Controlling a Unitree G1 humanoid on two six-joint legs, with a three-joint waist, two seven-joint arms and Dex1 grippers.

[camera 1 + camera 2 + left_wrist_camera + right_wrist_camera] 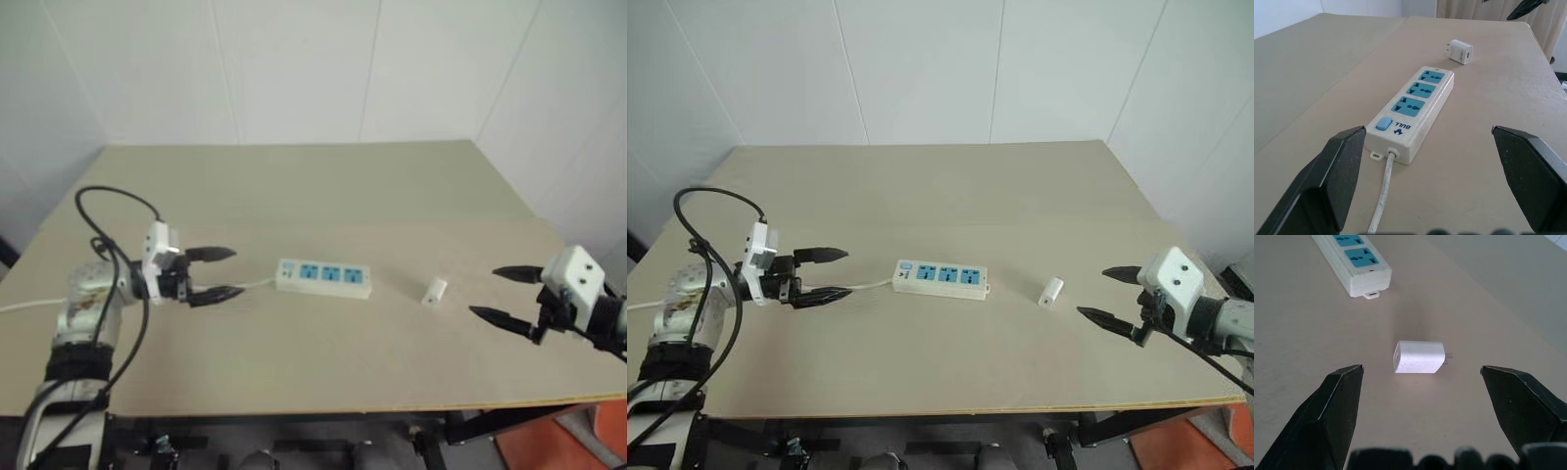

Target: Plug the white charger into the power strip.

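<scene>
Bench (323, 206) of pale wood carried the power strip (324, 278) near its middle, sockets up, its thin cord (1382, 193) running toward the left gripper (221, 272). That gripper's jaws stood wide open and empty, level with the strip's switch end. Just beyond the strip's other end, apart from it, the white charger (435, 290) lay on its side. The right gripper (506, 294) hovered near the charger, jaws also spread and holding nothing.

Soft, even, diffuse light, faint shadows on the table (323, 206), no glare, head views slightly hazy.
</scene>
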